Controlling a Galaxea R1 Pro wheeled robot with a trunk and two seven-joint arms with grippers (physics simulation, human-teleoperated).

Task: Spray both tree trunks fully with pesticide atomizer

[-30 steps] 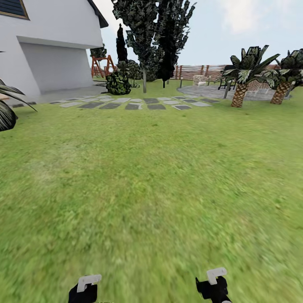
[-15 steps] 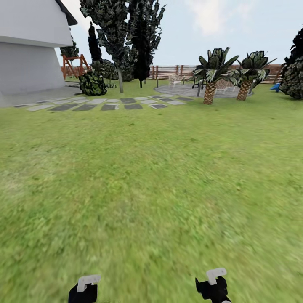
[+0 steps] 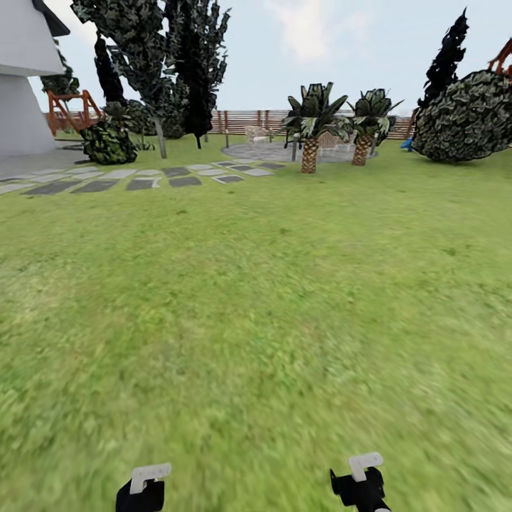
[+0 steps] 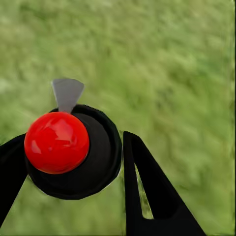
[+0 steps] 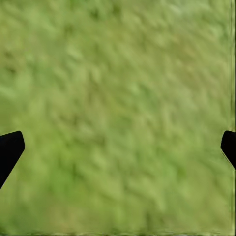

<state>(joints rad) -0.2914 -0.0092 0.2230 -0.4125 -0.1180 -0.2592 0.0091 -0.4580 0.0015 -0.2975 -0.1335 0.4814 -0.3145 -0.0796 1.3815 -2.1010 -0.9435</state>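
My left tool [image 4: 73, 162] clamped round pesticide atomizer [image 4: 64, 147]: black round body, red ball top, grey nozzle tab. Right tool [image 5: 118, 147] wide open, empty, over floor [image 3: 256, 320]. Step: carrying atomizer to trees. Next: keep turning right, toward the palms, aim nozzle.

Lawn [image 3: 256, 299] ahead. Far left, house [image 3: 21, 85]; slabs [image 3: 142, 178] running right from it. Behind slabs, bush [image 3: 108, 142] and tree [image 3: 153, 64]. Centre far, two palms [image 3: 310, 128] beside paving [image 3: 259, 151], fence [image 3: 249, 121] behind. Far right, big bush [image 3: 466, 117].
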